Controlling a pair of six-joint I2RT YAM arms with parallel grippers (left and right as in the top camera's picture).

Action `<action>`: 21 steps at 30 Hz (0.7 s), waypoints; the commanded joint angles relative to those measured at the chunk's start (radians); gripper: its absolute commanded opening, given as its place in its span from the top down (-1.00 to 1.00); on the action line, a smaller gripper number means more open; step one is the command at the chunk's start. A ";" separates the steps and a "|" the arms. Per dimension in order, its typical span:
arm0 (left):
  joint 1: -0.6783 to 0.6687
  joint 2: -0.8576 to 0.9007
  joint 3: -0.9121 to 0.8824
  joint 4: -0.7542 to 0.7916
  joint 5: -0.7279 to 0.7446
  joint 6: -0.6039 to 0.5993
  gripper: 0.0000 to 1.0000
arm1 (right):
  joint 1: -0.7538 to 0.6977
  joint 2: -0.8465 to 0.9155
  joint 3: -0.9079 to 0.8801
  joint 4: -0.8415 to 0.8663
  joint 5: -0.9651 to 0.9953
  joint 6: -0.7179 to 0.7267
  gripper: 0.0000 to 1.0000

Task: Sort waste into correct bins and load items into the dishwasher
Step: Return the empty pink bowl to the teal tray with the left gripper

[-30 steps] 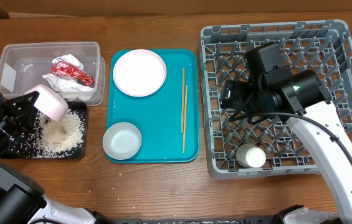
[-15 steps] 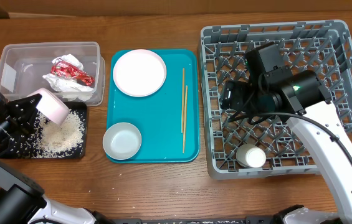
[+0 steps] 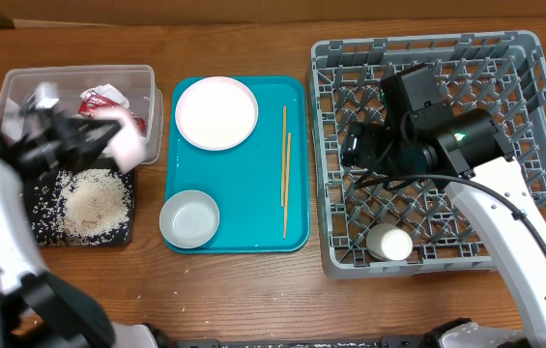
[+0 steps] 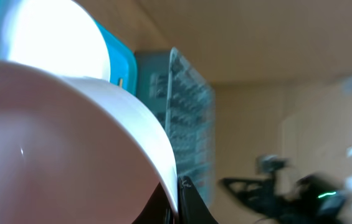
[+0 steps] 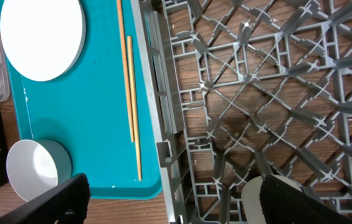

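Observation:
My left gripper is shut on the rim of a white-pinkish bowl, blurred in motion above the clear tub and the black tray. In the left wrist view the held bowl fills the left side and the fingers pinch its edge. Rice lies in the black tray. The napkin with red wrapper lies in the tub, partly hidden. A plate, a grey bowl and two chopsticks lie on the teal tray. My right gripper is open and empty over the left part of the grey rack. The cup lies in the rack.
The right wrist view shows the plate, chopsticks, bowl, the rack's left wall and the cup between the open fingers. The teal tray sits between the bins and the rack on a wooden table.
My left arm has swung up and to the right with the bowl, from over the black tray's rice to near the tub's right side. The right arm has not moved.

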 commanded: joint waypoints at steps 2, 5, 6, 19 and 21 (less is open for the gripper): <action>-0.282 -0.084 0.073 0.081 -0.409 -0.096 0.92 | 0.001 0.001 0.016 -0.003 0.000 -0.008 -0.77; -0.497 -0.073 0.074 0.133 -0.635 -0.113 0.92 | 0.001 0.001 0.016 -0.009 0.000 -0.008 -0.77; -0.558 -0.063 0.074 0.139 -0.715 -0.122 0.92 | 0.001 0.001 0.016 -0.010 0.000 -0.008 -0.77; -0.980 0.200 0.074 0.085 -1.229 -0.152 0.92 | 0.001 0.001 0.016 -0.015 0.000 -0.027 -0.78; -0.991 0.235 0.074 0.073 -1.226 -0.151 0.92 | 0.001 0.001 0.016 -0.016 0.000 -0.027 -0.78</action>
